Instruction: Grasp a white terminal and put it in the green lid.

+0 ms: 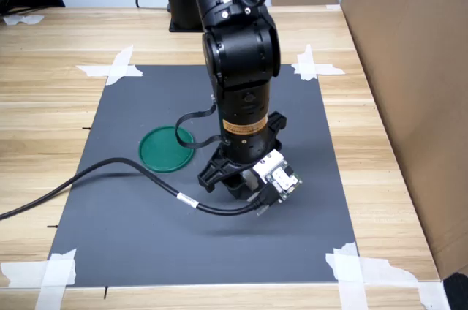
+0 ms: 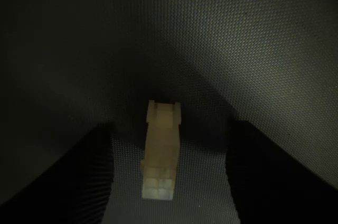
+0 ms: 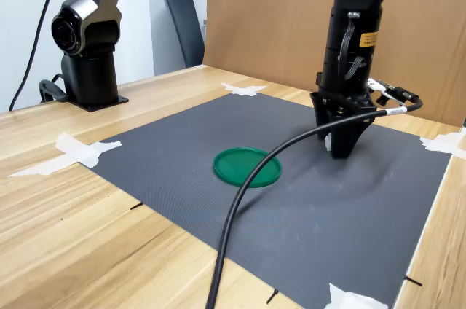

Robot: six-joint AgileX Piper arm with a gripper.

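Observation:
In the wrist view the white terminal (image 2: 161,150) lies flat on the dark mat, in the gap between my two dark fingers (image 2: 90,182). My gripper (image 2: 169,129) is open, straddling the terminal with clear mat on each side of it. In both exterior views the gripper (image 1: 234,184) (image 3: 341,149) points straight down with its tips at the mat, and the arm hides the terminal. The green lid (image 1: 167,148) (image 3: 247,167) lies flat and empty on the mat, apart from the gripper, to its left in both exterior views.
A dark grey mat (image 1: 146,237) taped at its corners covers the wooden table (image 1: 44,105). A black cable (image 1: 110,171) trails across the mat past the lid. Cardboard walls (image 1: 409,69) stand along one side. A second arm's base (image 3: 91,54) stands at the table's far edge.

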